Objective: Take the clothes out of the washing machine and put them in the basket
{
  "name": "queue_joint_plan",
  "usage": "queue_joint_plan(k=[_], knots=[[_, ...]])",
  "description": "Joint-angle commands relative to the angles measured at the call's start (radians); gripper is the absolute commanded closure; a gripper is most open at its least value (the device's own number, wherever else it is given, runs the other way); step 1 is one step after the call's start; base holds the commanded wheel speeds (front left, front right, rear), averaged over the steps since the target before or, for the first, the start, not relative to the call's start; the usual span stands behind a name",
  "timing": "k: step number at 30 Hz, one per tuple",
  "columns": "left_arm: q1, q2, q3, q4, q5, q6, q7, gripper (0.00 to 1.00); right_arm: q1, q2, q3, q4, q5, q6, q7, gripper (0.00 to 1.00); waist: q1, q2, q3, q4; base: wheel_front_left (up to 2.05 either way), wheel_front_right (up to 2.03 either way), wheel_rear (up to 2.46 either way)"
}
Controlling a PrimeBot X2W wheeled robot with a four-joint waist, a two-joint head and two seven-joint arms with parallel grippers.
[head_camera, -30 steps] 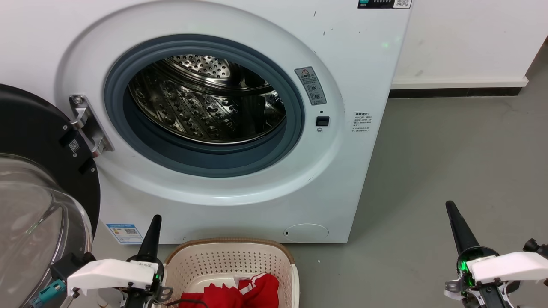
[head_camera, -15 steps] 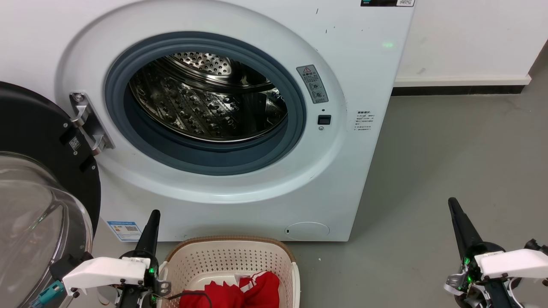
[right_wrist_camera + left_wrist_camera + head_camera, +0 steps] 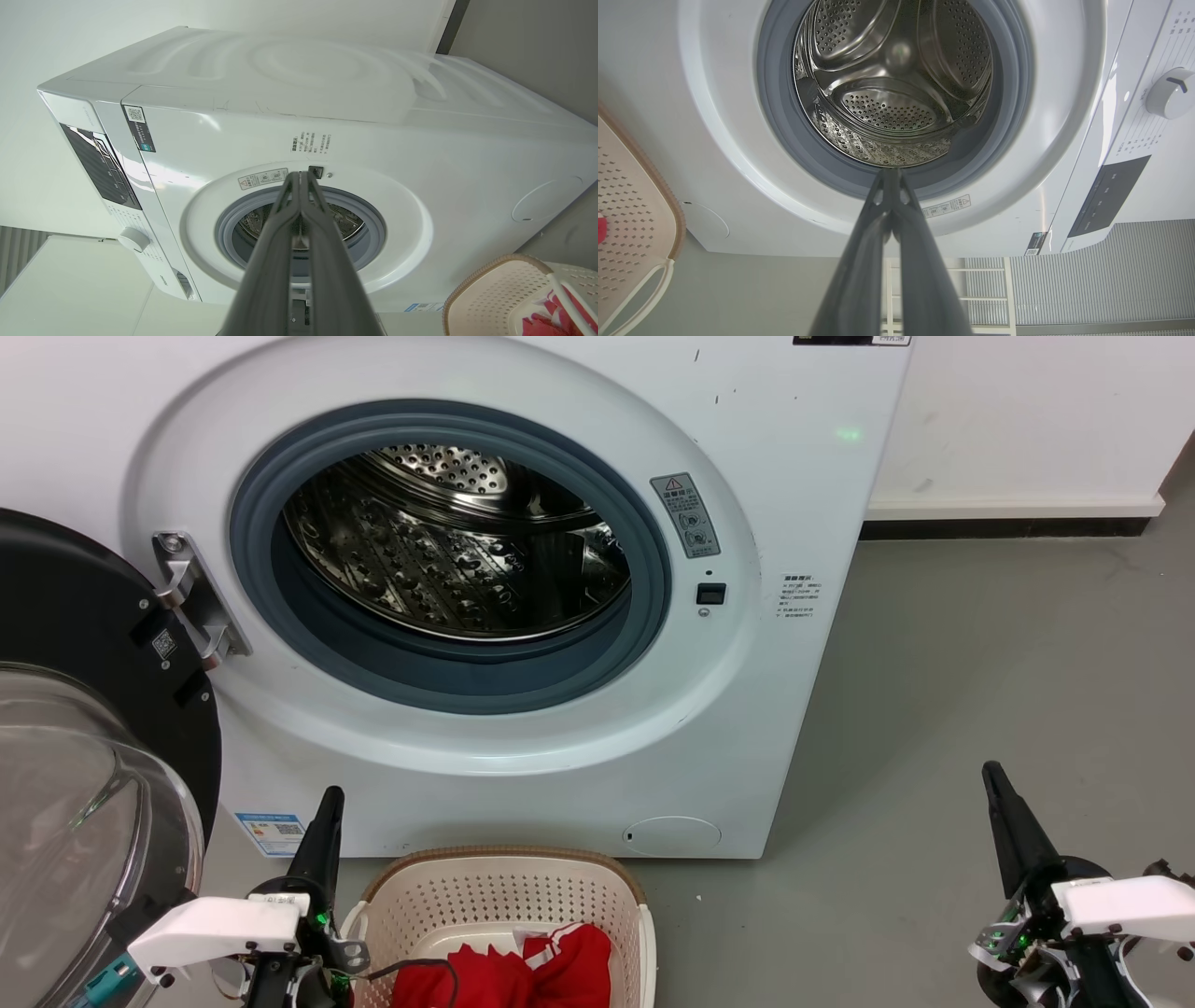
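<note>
Nearest us, our left gripper sits low at our left with its two dark fingers pressed together and holding nothing, just beside the left end of the basket. In the left wrist view the fingers meet at the tip, which lines up with the lower edge of the round opening. Our right gripper hangs well off to our right over the grey floor, its fingers likewise pressed together around nothing. The clothes, red with white stripes, lie inside the basket, which stands on the floor right in front of the washing machine. To our left the door hangs swung open, its glass bowl bulging toward us. Beyond the basket, the grey seal rings the opening, and through it we see the perforated steel drum. A warning sticker sits just right of the seal. Farthest off, a white wall meets the floor to the right of the machine.
</note>
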Motion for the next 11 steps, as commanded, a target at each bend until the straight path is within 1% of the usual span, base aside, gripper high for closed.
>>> queue_joint_plan(k=[1, 11], knots=[[-0.016, -0.002, 0.005, 0.001, -0.018, -0.008, 0.004, 1.0, -0.019, 0.0, -0.003, 0.004, 0.022, 0.0, 0.004, 1.0, 0.0, -0.0001, 0.001, 0.0, 0.0, 0.0, 0.0], [-0.022, -0.007, 0.016, 0.01, -0.087, -0.018, 0.014, 1.0, -0.03, 0.003, -0.011, 0.023, 0.094, 0.0, 0.011, 1.0, 0.0, -0.0001, 0.006, 0.004, 0.0, 0.0, 0.0]])
